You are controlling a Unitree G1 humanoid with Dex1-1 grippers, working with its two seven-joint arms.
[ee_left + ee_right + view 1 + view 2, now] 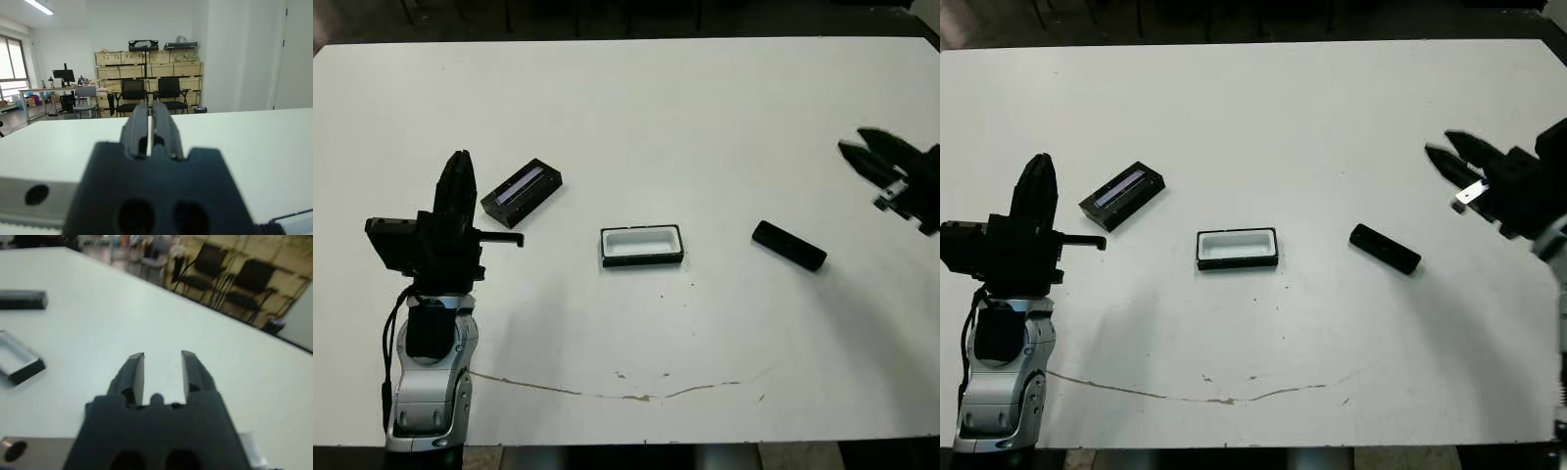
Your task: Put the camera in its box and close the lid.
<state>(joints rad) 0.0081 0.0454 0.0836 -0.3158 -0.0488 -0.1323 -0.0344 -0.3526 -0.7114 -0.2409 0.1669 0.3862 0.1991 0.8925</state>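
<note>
Bare worktop [705, 127] lay between the box [642, 246], camera [788, 246] and lid [522, 192], all well apart.

We can read no text, label, brand or number anywhere; nothing on the table shows legible print to us.

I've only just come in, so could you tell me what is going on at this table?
Nothing is being handled yet. The box sits open and empty at the middle of the white table. The lid lies to its left and the camera to its right, each apart from it. The left hand is raised near the lid with its fingers shut, and the right hand hovers open beyond the camera. Neither holds anything.
</note>
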